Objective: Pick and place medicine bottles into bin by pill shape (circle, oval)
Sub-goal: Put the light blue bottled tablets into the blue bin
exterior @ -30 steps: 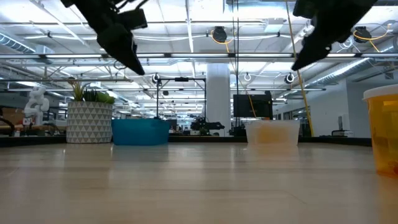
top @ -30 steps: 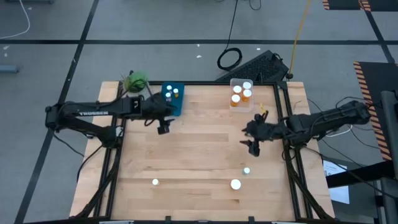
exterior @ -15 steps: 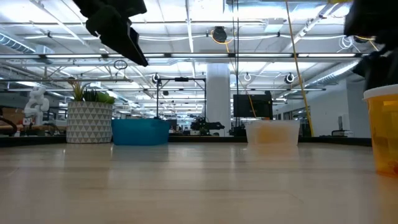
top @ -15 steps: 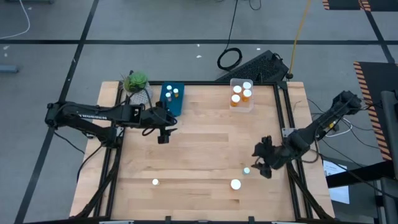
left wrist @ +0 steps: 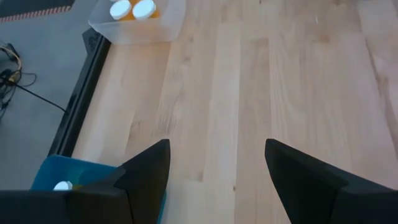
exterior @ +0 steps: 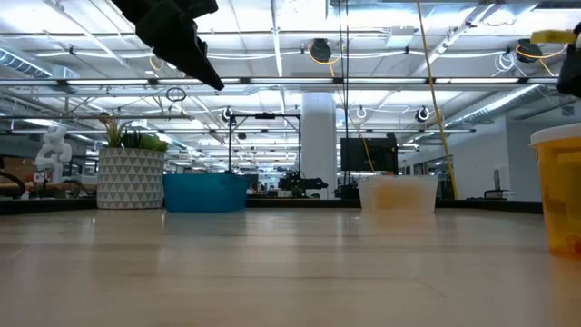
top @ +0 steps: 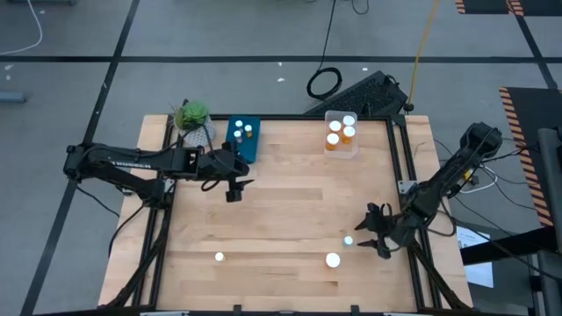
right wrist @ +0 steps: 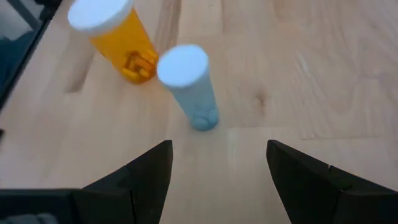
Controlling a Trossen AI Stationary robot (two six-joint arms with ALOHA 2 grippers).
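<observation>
Three medicine bottles stand on their bases near the table's front edge: a small pale one (top: 349, 240) (right wrist: 189, 87), a larger orange one (top: 333, 260) (right wrist: 121, 40) and a small one at the left (top: 219, 257). My right gripper (top: 375, 235) (right wrist: 217, 180) is open just right of the pale bottle, pointing at it and touching nothing. A blue bin (top: 244, 139) and a clear bin (top: 341, 133) at the far edge hold more bottles. My left gripper (top: 234, 190) (left wrist: 217, 168) hangs open, with nothing in it, just on the near side of the blue bin.
A green potted plant (top: 193, 118) stands at the far left corner beside the blue bin. Black frame rails (top: 406, 175) run along the table's sides. Bare wood (top: 290, 202) lies between the two arms. The orange bottle (exterior: 558, 186) fills the low view's right edge.
My right gripper has swung from mid-table toward the near edge and gone down, ending beside the pale bottle with its fingers still open. The bottles and bins have stayed where they were.
</observation>
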